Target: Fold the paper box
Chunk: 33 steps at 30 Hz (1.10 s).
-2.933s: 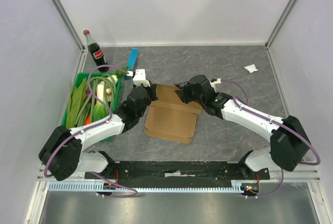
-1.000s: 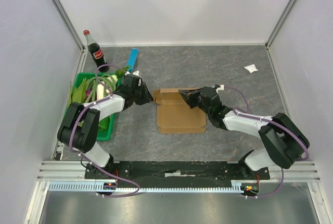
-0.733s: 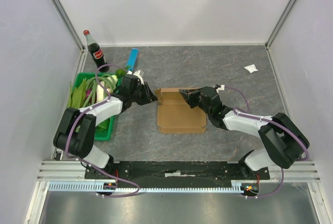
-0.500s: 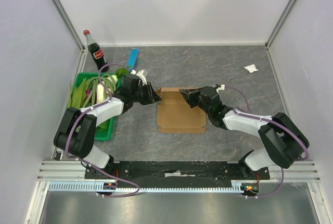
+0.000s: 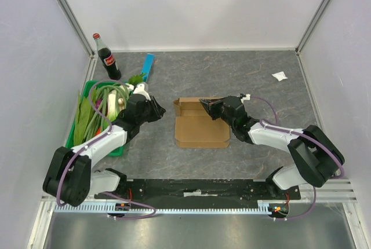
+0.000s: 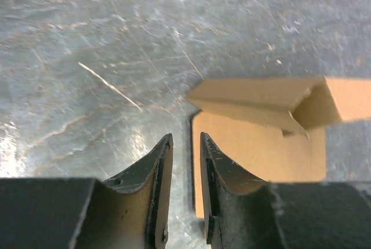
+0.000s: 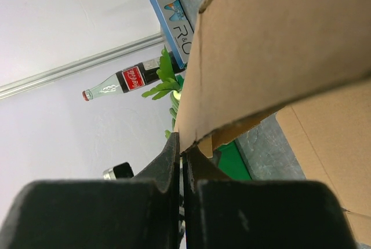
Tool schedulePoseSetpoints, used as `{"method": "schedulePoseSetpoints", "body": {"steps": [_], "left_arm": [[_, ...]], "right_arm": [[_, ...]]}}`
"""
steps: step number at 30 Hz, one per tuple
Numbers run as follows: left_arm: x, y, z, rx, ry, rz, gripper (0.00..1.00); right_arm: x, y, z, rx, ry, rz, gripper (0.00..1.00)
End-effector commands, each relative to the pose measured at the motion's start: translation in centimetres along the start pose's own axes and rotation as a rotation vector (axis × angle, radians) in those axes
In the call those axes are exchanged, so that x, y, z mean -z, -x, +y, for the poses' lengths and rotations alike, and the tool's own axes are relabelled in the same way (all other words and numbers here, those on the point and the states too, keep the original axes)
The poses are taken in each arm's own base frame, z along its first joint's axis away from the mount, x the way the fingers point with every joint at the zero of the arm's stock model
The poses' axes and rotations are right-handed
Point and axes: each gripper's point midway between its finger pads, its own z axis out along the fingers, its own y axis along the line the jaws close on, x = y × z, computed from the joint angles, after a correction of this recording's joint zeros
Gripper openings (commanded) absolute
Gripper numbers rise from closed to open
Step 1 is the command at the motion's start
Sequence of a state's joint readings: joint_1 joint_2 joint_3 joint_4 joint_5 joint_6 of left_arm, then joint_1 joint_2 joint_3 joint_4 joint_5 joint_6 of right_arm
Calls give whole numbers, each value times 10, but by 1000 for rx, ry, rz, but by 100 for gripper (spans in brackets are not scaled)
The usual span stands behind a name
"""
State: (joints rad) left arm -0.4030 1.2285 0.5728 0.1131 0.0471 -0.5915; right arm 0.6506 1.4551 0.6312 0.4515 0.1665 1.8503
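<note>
Top external view shows the paper box (image 5: 200,128) lying near the middle of the table (image 5: 249,69), with its rear flap (image 5: 186,103) lifted from the surface. The right fingers (image 5: 204,103) are clenched on the edge of this flap, and the right wrist view confirms that the thin cardboard is pinched between the two tips. The left fingers (image 5: 160,110) hover beside the left edge of the box without touching it. In the left wrist view they stand slightly parted and nothing is between them. The step in hand seems to be raising the rear wall along its crease. To do it well, I think the right arm should turn the flap around the crease line and not pull it, because the blank looks light and may slide on the smooth table. The left fingers could press the base panel down near its left edge, so the fold comes out sharp. There is open table in front of the box and behind it. On the left, the green crate (image 5: 88,88) with vegetables is close to the left arm. The cola bottle (image 5: 106,58) and the blue carton (image 5: 148,65) stand further back, so a wide swing of the left elbow there looks risky.
</note>
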Motion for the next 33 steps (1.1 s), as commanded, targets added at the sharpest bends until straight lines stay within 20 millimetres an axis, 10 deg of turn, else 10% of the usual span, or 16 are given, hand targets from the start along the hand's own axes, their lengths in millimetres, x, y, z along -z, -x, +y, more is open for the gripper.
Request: {"method": "schedulePoseSetpoints", "body": {"steps": [1, 8, 16, 33], "left_arm": [[-25, 35, 14, 40, 117, -62, 31], [-71, 37, -23, -42, -81, 25, 34], [-66, 29, -31, -69, -175, 35, 39], [-49, -8, -64, -111, -371, 105, 33]], "right_arm": [[-4, 0, 4, 0, -5, -8, 0], [-5, -3, 9, 18, 7, 2, 0], [-9, 4, -8, 310, -67, -11, 0], [-12, 11, -34, 219, -64, -33, 0]]}}
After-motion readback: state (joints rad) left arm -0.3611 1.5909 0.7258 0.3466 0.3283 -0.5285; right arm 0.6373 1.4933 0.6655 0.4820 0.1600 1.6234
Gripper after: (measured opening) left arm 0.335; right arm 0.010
